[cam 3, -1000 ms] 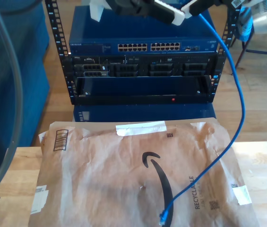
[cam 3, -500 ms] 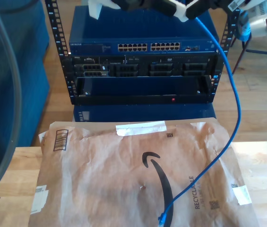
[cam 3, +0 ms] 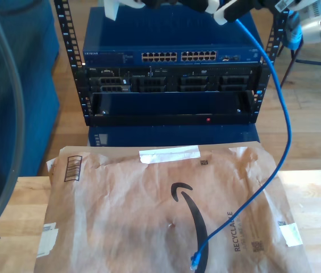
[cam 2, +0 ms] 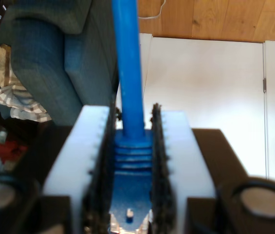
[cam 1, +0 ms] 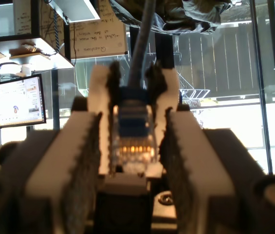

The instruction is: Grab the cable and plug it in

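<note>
Two end effectors clamped on one long thin bright blue network cable (cam 3: 280,91): first end effector (cam 1: 133,141) pinching the clear plug (cam 1: 132,144) between toothed white fingers (cam 1: 176,146); second end effector (cam 2: 132,161) gripping the ribbed blue boot (cam 2: 133,156). Exterior view: cable hanging from the top edge, right of the blue rack switch (cam 3: 171,56), free end (cam 3: 195,263) apparently resting on the brown paper mailer (cam 3: 120,216) covering the wooden surface (cam 3: 319,193).
</note>
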